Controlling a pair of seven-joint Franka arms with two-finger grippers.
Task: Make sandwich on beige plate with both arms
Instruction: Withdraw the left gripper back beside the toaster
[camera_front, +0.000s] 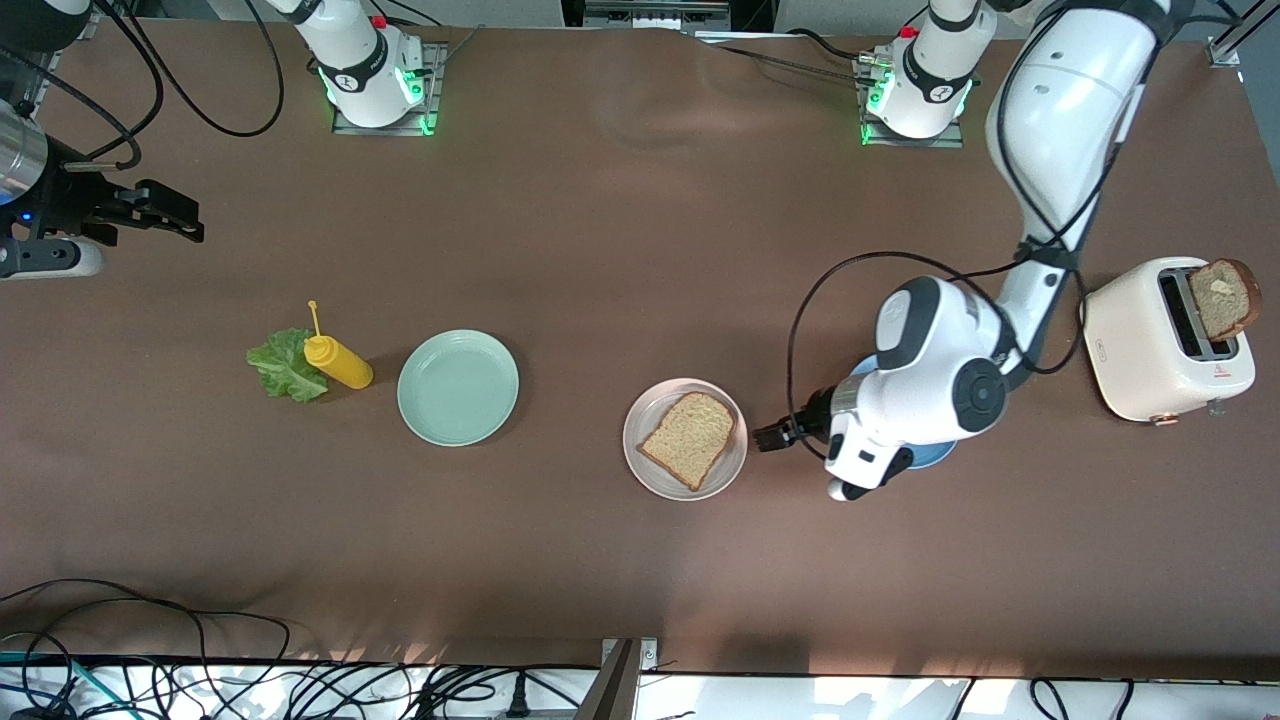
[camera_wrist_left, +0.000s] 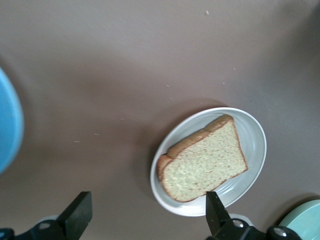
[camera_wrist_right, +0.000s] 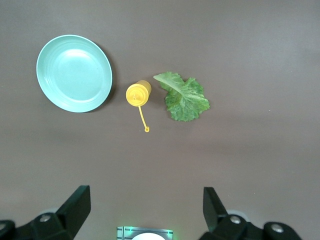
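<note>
The beige plate (camera_front: 650, 410) sits mid-table with one slice of brown toast (camera_front: 690, 438) lying on it. My left gripper (camera_front: 770, 438) is open and empty, low beside the plate on the side toward the left arm's end of the table. The left wrist view shows the plate (camera_wrist_left: 255, 145) and the toast (camera_wrist_left: 205, 160) just past the left gripper (camera_wrist_left: 147, 200). A second toast slice (camera_front: 1225, 298) stands in the toaster (camera_front: 1150, 345). The lettuce leaf (camera_front: 283, 368) lies toward the right arm's end; it also shows in the right wrist view (camera_wrist_right: 184, 96). My right gripper (camera_front: 185, 215) is open, empty and raised, waiting.
A yellow mustard bottle (camera_front: 340, 362) stands beside the lettuce. A mint-green plate (camera_front: 458, 387) sits between the bottle and the beige plate. A blue plate (camera_front: 935, 458) lies mostly hidden under the left arm's wrist. Cables run along the table's near edge.
</note>
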